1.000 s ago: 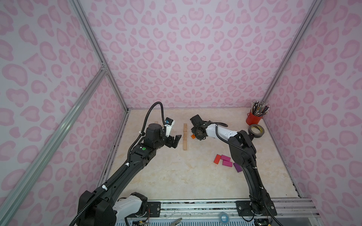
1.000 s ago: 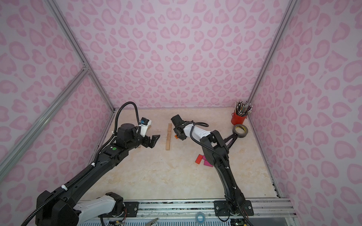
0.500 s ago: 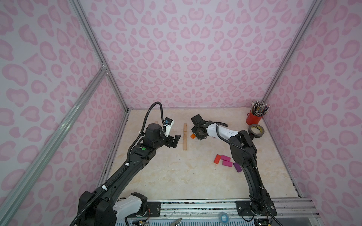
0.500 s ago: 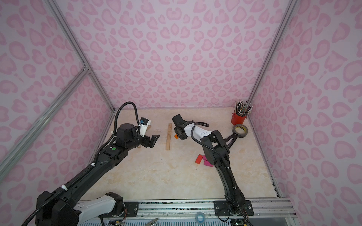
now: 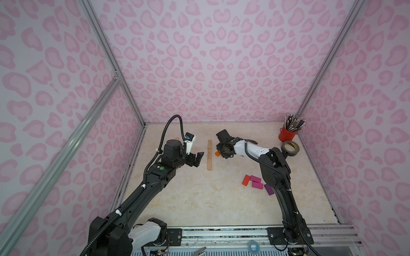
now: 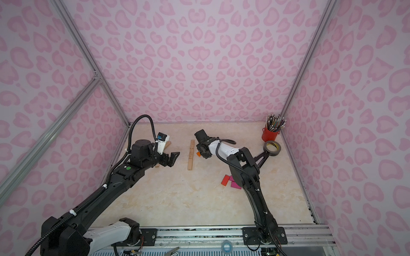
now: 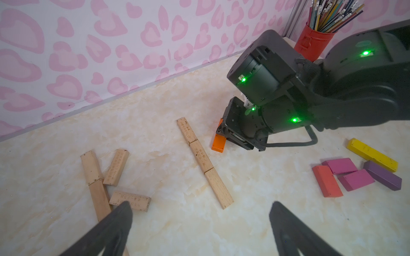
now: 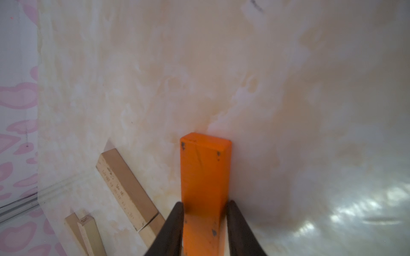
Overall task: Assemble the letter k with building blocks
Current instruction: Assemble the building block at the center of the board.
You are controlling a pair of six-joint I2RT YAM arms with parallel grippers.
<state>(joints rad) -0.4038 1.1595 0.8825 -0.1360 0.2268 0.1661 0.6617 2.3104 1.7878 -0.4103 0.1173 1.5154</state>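
Observation:
Three plain wooden building blocks lie end to end in a straight row (image 5: pixel 209 155) (image 6: pixel 190 155) (image 7: pixel 205 163) on the table. My right gripper (image 5: pixel 220 153) (image 6: pixel 201 153) (image 8: pixel 205 206) is shut on an orange block (image 5: pixel 217 153) (image 7: pixel 218 143) (image 8: pixel 205 175). That block is tilted, its free end down at the table just right of the row's far half. My left gripper (image 5: pixel 198 158) (image 6: pixel 173 157) (image 7: pixel 200 206) hovers open and empty left of the row. Several loose plain blocks (image 7: pixel 115 167) lie beneath it.
Red (image 5: pixel 246 180) (image 7: pixel 327 180), magenta (image 5: pixel 255 178) (image 7: pixel 341 165) and purple (image 5: pixel 269 189) (image 7: pixel 382 175) blocks lie in a cluster at the right; a yellow one (image 7: pixel 372 154) shows beside them. A red cup of pencils (image 5: pixel 287 134) and a grey tape roll (image 5: pixel 290 148) stand at the back right corner.
My right gripper has shifted very slightly with the orange block still in it. The left arm and the wooden row have not moved.

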